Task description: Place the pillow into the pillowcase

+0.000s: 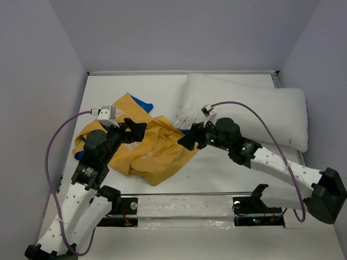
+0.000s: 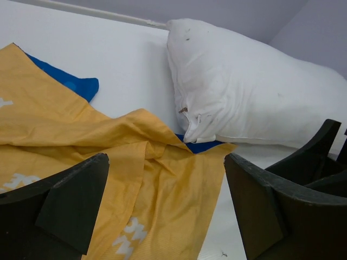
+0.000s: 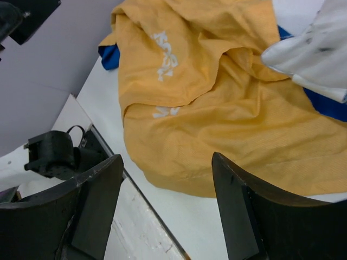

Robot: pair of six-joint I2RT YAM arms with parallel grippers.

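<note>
Left gripper [image 2: 165, 162] and right gripper [image 3: 167, 162] hang open, empty, over pillowcase [image 1: 157, 151]; its mouth unseen, a pinch may trap both layers.

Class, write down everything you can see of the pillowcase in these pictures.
The pillowcase is a thin-looking yellow-orange cloth with white lettering, and blue shows at several of its edges. It lies crumpled, in loose folds, on the white table, left of centre. It looks flat and unfilled. A corner of the pillow overlaps its right edge.
</note>
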